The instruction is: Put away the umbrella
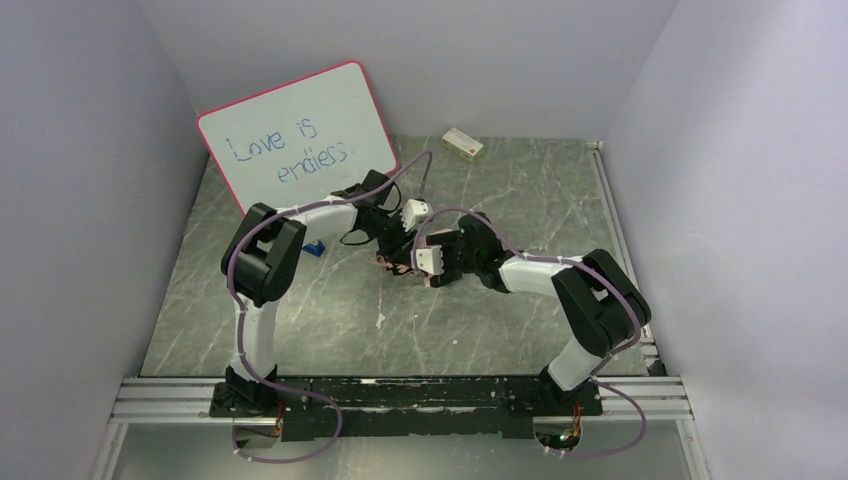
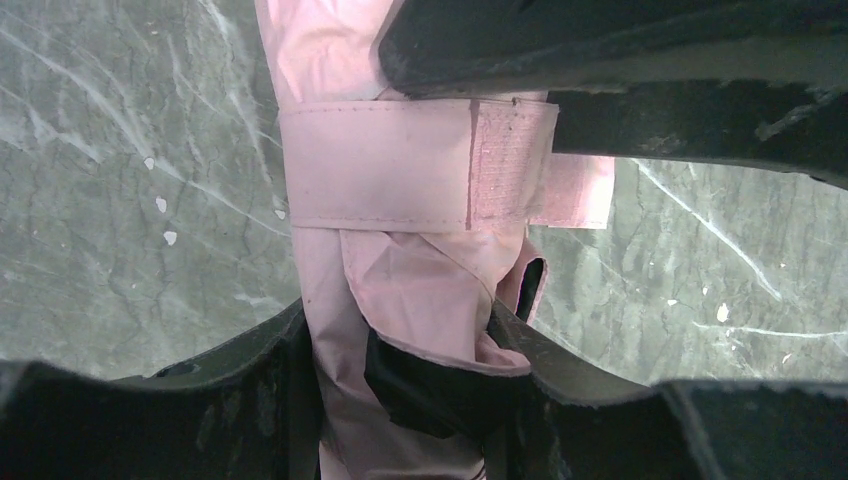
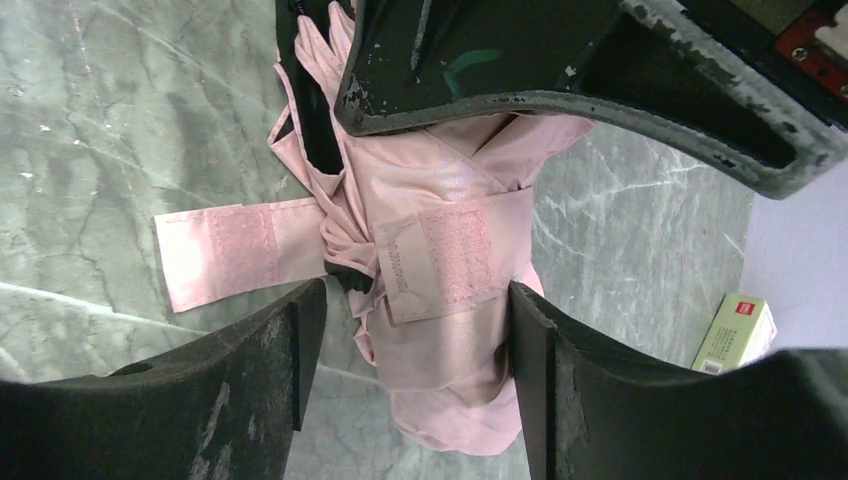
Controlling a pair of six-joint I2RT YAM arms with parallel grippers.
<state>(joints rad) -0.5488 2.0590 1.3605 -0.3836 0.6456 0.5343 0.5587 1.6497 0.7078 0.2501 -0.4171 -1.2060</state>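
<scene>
The folded pale pink umbrella (image 2: 410, 290) lies on the marble table at the middle, mostly hidden under both grippers in the top view. My left gripper (image 2: 400, 320) is shut on its bundled canopy, both fingers pressed into the fabric. The pink strap (image 2: 400, 165) wraps across the bundle. My right gripper (image 3: 412, 300) straddles the umbrella (image 3: 450, 350) and is open: its right finger touches the fabric, and its left finger stands clear of it. One strap end (image 3: 215, 255) lies loose on the table, and a velcro patch (image 3: 455, 255) faces up.
A pink-framed whiteboard (image 1: 300, 140) leans against the back left wall. At the back of the table lies a small box (image 1: 462, 144), which also shows in the right wrist view as a box (image 3: 735, 330). A small blue object (image 1: 314, 248) lies by the left arm.
</scene>
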